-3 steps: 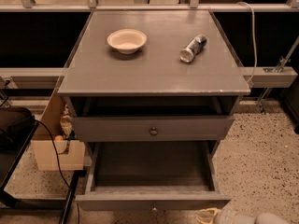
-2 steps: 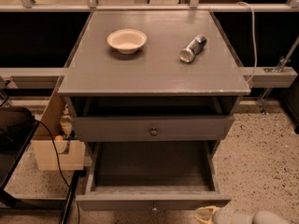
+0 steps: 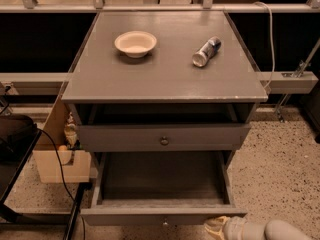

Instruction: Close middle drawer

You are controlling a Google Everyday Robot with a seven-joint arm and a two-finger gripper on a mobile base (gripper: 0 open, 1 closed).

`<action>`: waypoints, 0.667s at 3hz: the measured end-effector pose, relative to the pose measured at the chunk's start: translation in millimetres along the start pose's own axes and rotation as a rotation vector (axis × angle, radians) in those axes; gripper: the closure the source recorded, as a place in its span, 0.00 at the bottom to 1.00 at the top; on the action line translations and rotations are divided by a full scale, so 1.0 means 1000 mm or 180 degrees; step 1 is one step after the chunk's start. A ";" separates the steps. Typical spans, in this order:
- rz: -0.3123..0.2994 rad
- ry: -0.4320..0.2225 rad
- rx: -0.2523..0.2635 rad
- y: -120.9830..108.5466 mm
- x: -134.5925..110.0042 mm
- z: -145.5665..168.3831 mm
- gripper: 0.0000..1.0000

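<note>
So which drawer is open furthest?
The middle drawer, its bare inside showing; the drawer above barely sticks out. The end effector is by the open drawer's right front corner.

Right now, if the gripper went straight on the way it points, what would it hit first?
Probably the front of the open middle drawer, near its right end. The gripper sits at bottom right; depth is unclear.

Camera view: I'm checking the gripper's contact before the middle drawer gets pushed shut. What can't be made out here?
All in the camera view:
- Gripper, at the bottom edge by the right end of the middle drawer's front: partly cut off by the frame; contact unclear.
- Anything below the middle drawer: hidden by it.
- Top drawer's inside: dark under the cabinet top.
</note>
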State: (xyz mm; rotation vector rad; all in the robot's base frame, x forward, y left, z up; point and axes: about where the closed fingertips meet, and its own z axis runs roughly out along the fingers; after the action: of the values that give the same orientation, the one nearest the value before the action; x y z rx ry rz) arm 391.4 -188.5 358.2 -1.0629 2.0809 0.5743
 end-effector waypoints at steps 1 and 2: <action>-0.0035 -0.0011 0.0001 -0.006 -0.004 0.009 1.00; -0.0077 -0.0009 0.0012 -0.015 -0.009 0.019 1.00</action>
State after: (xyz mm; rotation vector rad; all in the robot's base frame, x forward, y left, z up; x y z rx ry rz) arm 414.9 -179.7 351.8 -1.0830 2.0633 0.5595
